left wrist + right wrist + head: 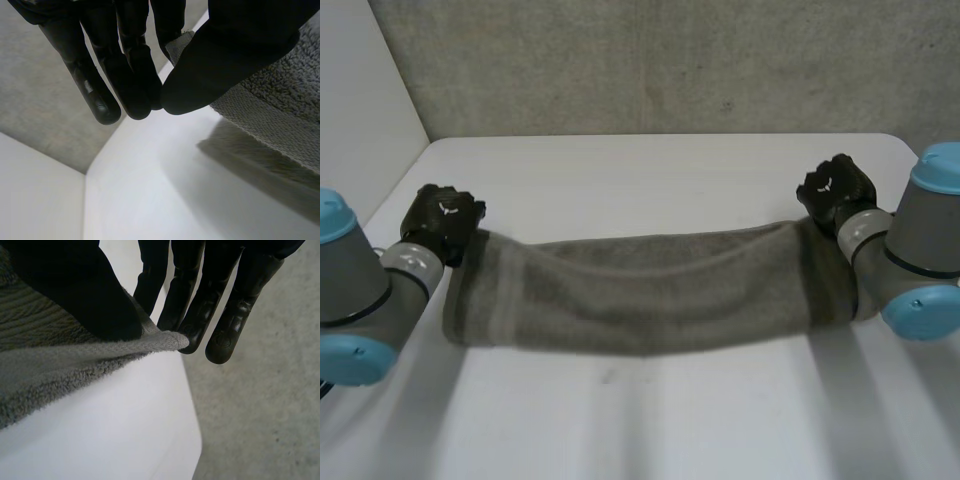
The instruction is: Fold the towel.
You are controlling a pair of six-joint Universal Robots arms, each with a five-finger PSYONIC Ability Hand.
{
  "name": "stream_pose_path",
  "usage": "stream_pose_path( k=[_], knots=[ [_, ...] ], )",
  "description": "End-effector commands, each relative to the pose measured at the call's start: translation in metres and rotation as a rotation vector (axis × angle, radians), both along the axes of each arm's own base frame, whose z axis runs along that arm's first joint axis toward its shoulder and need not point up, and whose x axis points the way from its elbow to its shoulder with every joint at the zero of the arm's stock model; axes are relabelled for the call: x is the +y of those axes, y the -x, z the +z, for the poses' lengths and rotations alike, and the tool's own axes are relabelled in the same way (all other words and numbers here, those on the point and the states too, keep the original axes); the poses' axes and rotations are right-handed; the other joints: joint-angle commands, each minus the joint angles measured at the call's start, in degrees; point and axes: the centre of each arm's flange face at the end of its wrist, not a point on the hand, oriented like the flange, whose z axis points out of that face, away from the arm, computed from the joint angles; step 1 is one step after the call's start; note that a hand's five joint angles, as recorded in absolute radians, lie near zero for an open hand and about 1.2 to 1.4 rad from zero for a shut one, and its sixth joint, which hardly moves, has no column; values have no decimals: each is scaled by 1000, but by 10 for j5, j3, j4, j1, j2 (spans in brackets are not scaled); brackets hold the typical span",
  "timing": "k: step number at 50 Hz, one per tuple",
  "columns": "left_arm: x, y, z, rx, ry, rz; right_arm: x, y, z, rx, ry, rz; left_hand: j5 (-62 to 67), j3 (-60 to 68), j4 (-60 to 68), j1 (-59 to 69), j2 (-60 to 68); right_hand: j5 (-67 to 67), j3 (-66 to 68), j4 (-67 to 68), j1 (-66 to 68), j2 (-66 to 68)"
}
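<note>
Grey towel stretched in a long, sagging band over the white surface, reaching from one hand to the other. At its left end, left hand pinching a corner between thumb and straight fingers. At its right end, right hand clamped on the towel's corner, fingers on top, thumb underneath. Grey concrete wall behind.

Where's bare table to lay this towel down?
Bare table lies beyond the towel up to the wall, and all along its near side. It is crowded at both towel ends, where the left hand and right hand pinch it.
</note>
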Motion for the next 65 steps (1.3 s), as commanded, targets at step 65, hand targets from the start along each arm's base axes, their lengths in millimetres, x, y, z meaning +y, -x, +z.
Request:
stream_pose_path(
  k=[65],
  knots=[
    [-14,-2,0,499,26,25,14,-9,-15,-403,-223,197,103,102,102,115,102,132,119,117,240,124]
  ],
)
